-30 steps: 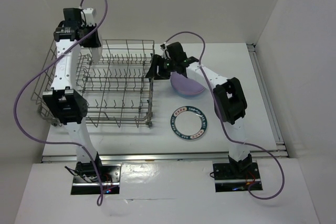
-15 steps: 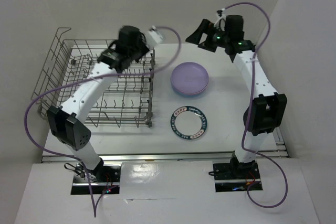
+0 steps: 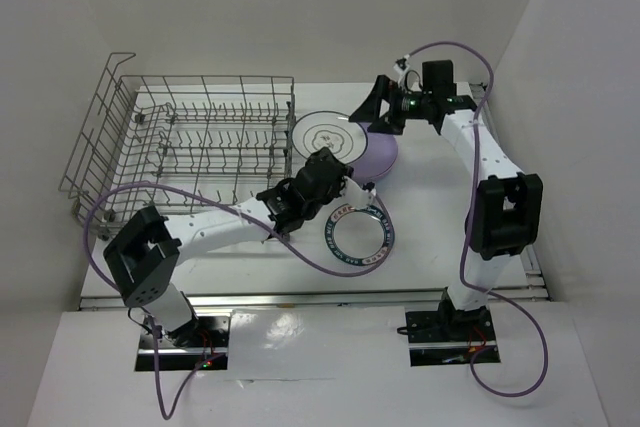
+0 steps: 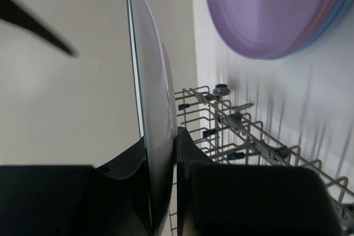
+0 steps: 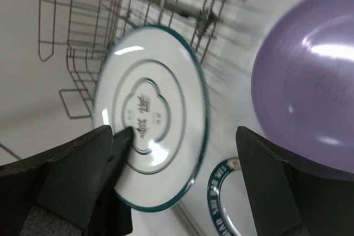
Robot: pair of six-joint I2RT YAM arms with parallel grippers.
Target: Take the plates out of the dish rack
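My left gripper is shut on the lower edge of a white plate with thin teal rings, held face up just right of the dish rack. In the left wrist view the plate stands edge-on between my fingers. A lavender plate tops a pastel stack on the table, partly hidden behind the held plate. A white plate with a dark teal patterned rim lies in front. My right gripper is open and empty above the stack. The right wrist view shows the held plate and the lavender plate.
The grey wire rack shows no plates in its tines, and its tall sides stand at the left and back. White walls close in the table at the back and right. The left arm stretches low across the table's front, in front of the rack.
My left arm has swung from over the rack to the right and now holds the white ringed plate by the lavender stack. My right gripper has shifted higher.
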